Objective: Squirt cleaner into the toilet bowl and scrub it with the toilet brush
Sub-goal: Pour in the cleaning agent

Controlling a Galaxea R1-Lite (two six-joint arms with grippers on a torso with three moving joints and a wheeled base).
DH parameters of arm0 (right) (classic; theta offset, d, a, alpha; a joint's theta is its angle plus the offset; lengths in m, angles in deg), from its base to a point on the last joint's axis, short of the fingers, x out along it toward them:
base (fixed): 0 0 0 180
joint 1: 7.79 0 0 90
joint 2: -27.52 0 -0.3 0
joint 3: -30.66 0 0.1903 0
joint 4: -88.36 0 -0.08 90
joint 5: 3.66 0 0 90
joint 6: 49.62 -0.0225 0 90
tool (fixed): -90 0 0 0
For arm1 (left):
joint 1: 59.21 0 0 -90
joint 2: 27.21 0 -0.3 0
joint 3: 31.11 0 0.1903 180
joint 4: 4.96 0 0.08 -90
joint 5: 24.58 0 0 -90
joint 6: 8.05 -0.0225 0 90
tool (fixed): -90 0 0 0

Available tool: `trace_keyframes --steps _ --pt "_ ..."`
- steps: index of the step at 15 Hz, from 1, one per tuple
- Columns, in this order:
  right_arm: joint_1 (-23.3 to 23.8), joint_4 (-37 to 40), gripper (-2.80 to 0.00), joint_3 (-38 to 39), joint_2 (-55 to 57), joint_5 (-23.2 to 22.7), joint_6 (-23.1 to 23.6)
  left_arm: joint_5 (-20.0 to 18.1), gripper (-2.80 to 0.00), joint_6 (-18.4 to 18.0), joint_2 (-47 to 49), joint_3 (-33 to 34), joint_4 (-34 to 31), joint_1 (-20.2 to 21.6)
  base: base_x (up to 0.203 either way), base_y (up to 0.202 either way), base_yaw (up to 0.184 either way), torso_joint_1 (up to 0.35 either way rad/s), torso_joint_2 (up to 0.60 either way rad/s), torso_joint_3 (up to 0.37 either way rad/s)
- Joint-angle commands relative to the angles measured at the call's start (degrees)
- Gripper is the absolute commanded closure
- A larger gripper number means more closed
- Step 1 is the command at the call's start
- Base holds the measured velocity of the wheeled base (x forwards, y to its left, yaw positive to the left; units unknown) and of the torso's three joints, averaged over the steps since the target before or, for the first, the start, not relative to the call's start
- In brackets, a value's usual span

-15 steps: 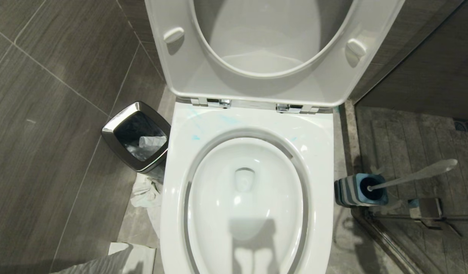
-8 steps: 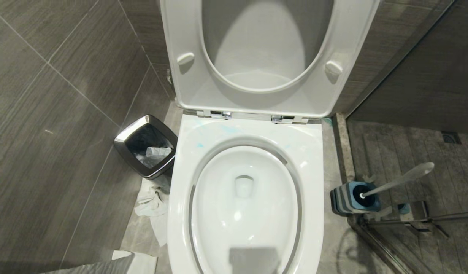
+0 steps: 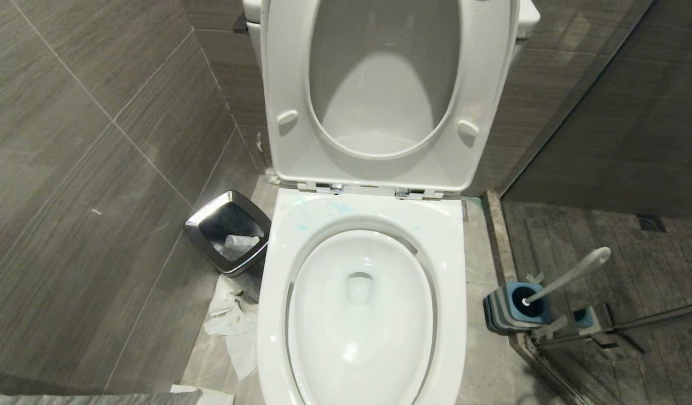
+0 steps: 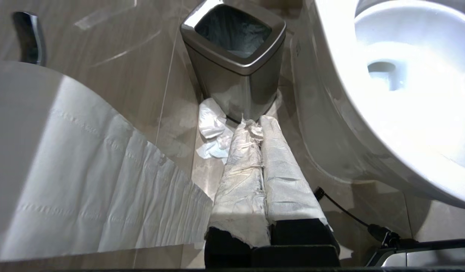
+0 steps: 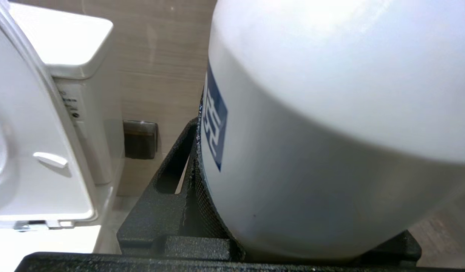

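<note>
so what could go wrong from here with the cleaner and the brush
1. The right gripper holds the cleaner bottle out of the head view; a squirt could hit the rim, already streaked turquoise.
2. The toilet brush leans in its holder, which could tip when pulled.
3. Crumpled paper on the floor could snag.

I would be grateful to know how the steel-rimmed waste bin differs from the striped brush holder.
The square steel-rimmed waste bin looks larger and holds crumpled paper; the squarish blue-and-grey striped brush holder holds the slim white toilet brush. The bin stands left of the white toilet bowl, the holder right. Both stand on the floor.
</note>
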Motion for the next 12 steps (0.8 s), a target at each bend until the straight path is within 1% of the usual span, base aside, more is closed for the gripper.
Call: trace_keyframes --steps 1,3,5,6,8,12 --pt "-0.03 -0.22 0.00 0.63 -0.18 0.09 -0.36 -0.07 0.00 -0.02 0.05 0.35 0.04 0.04 0.000 0.000 0.000 0.007 0.00 0.207" --pt "-0.03 0.48 0.00 0.54 -0.35 0.00 -0.73 -0.08 0.00 -0.11 0.05 0.35 0.04 0.04 0.000 0.000 0.000 -0.001 0.00 0.201" --pt "-0.11 3.91 0.00 0.49 -1.46 -0.13 -1.45 -0.08 0.00 -0.28 0.05 0.35 0.05 0.04 0.000 0.000 0.000 -0.002 0.00 0.204" --pt "-0.12 5.80 0.00 0.23 -1.57 -0.17 -2.53 -0.08 0.00 -0.28 0.05 0.35 0.13 0.04 0.000 0.000 0.000 -0.003 0.00 0.191" --pt "-0.17 8.60 0.00 0.34 -1.06 -0.17 -3.67 -0.08 0.00 -0.18 0.05 0.43 0.13 0.04 0.000 0.000 0.000 -0.004 0.00 0.081" --pt "-2.14 8.74 0.00 0.21 4.06 0.58 -4.00 -0.08 0.00 -0.02 0.05 0.44 0.04 0.04 0.000 0.000 0.000 -0.001 0.00 0.009"
